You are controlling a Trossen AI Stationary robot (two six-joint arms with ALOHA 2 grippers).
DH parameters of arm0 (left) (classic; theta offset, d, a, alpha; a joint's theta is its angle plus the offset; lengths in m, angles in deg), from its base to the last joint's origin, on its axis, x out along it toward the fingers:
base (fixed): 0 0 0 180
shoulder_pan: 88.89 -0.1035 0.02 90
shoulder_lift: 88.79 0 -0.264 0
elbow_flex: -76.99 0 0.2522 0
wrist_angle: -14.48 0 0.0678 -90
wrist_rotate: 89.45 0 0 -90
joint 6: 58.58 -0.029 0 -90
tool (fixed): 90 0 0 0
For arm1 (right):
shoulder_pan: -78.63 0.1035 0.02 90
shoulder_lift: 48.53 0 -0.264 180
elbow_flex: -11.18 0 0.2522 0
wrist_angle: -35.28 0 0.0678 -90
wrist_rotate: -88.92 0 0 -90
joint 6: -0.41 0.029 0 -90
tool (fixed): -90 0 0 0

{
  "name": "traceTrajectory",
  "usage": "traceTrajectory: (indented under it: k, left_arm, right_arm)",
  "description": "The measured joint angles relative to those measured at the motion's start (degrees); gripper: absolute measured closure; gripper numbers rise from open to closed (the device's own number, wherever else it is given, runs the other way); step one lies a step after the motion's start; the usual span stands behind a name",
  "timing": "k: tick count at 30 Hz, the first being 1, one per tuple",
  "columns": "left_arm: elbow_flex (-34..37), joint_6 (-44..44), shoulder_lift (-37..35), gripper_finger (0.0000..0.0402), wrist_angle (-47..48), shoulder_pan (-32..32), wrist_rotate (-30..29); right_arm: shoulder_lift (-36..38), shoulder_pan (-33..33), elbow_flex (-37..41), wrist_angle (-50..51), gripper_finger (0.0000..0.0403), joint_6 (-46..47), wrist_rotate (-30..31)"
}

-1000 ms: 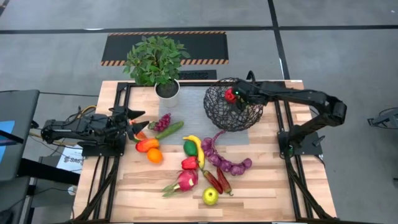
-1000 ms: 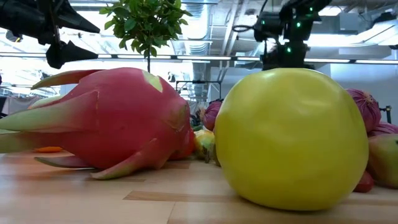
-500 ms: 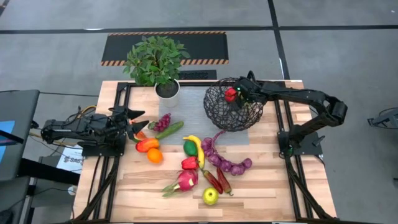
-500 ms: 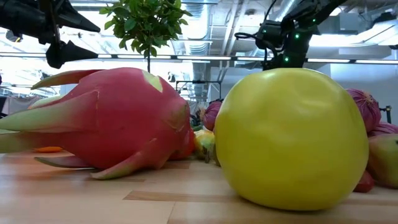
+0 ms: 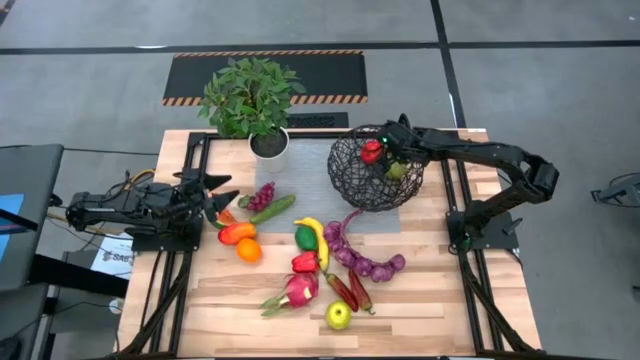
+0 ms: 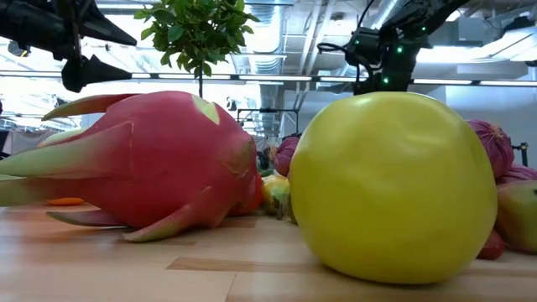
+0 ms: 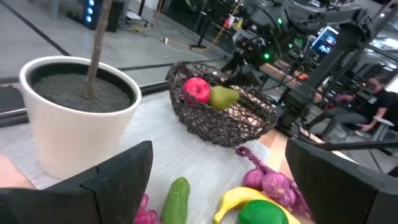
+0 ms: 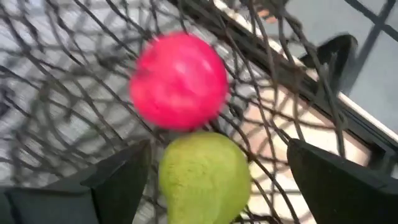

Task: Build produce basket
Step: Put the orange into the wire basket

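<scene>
The wire basket [image 5: 375, 180] sits on the bench [image 5: 430, 300] at about two o'clock from the bench's middle, on a grey mat [image 5: 310, 215]. Inside it lie a red apple [image 5: 371, 152] and a green pear [image 5: 397, 170], touching each other. The right end effector [image 5: 392, 150] hangs over the basket's one o'clock rim, its fingers spread wide with nothing between them; the pear and apple rest just beyond its fingertips.

The rest of the produce is out on the bench. A yellow banana [image 5: 316, 238] and a green piece [image 5: 305, 238] lie near the middle, with purple onions [image 5: 360, 258] curving away at four o'clock. A dragon fruit [image 5: 298, 290], two red chillies [image 5: 350, 290] and a yellow-green apple [image 5: 338, 316] lie toward six o'clock. A cucumber [image 5: 272, 209], grapes [image 5: 260, 196] and an orange [image 5: 248, 250] lie at nine o'clock.

The left end effector [image 5: 222, 193] waits at the nine o'clock edge, fingers wide apart and empty, beside a potted plant [image 5: 250, 105].
</scene>
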Motion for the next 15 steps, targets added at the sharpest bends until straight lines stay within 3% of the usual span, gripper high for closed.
traceTrajectory:
  k: [7, 10, 15]
  left_arm:
    - [0.0, 0.1, 0.0, 0.0047, 0.0, 0.0, 5.9]
    - [0.0, 0.1, 0.0, 0.0047, 0.0, 0.0, 7.2]
    - [0.0, 1.1, 0.0, 0.0047, -0.7, 0.0, 7.7]
  right_arm:
    - [0.1, 8.3, -7.5, -10.0, 0.0018, 5.0, -13.2]
    - [-0.5, 15.1, -11.0, -13.8, 0.0018, 5.1, -13.0]
    - [-7.1, 26.5, -18.3, -14.9, 0.0018, 3.7, -6.2]
